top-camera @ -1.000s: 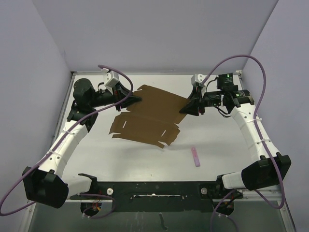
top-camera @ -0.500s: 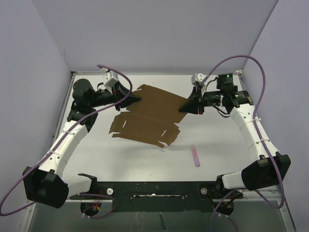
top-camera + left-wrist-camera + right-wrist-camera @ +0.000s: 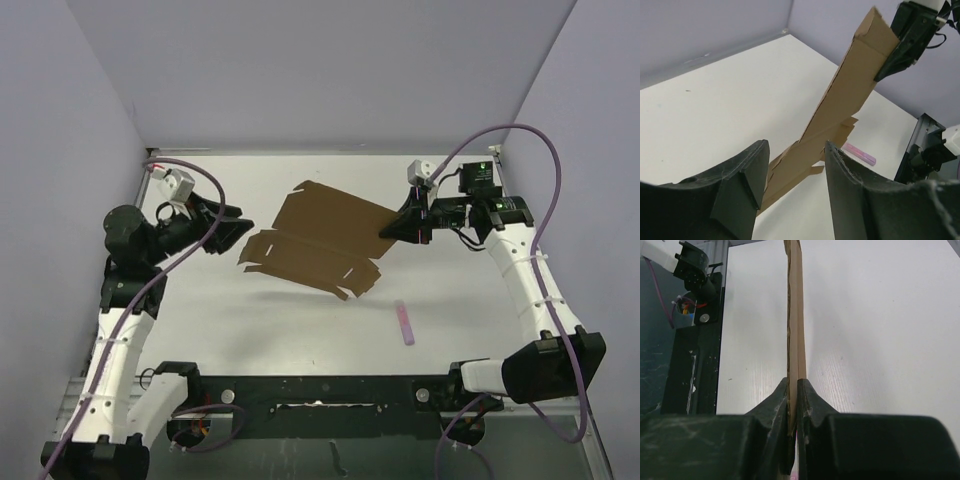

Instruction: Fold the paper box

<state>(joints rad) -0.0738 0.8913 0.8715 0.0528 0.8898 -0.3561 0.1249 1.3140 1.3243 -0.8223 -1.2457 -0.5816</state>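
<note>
The paper box [image 3: 320,238] is a flat brown cardboard sheet with flaps, lifted at its right end and clear of the table on the left. My right gripper [image 3: 393,228] is shut on its right edge. In the right wrist view the sheet [image 3: 794,315] runs edge-on between the closed fingers [image 3: 793,382]. My left gripper [image 3: 243,227] stands open just left of the sheet, touching nothing. The left wrist view shows the cardboard [image 3: 840,105] rising beyond the spread fingers [image 3: 795,147] toward the right gripper [image 3: 900,47].
A small pink stick [image 3: 404,323] lies on the white table [image 3: 300,330] to the front right of the sheet; it also shows as the pink stick [image 3: 860,154] past the cardboard. Grey walls enclose the table on three sides. The black base rail [image 3: 320,392] runs along the near edge.
The left gripper has opened, let go of the sheet's left edge and drawn back to the left. The right gripper shut on the right edge and shifted the sheet slightly right.
</note>
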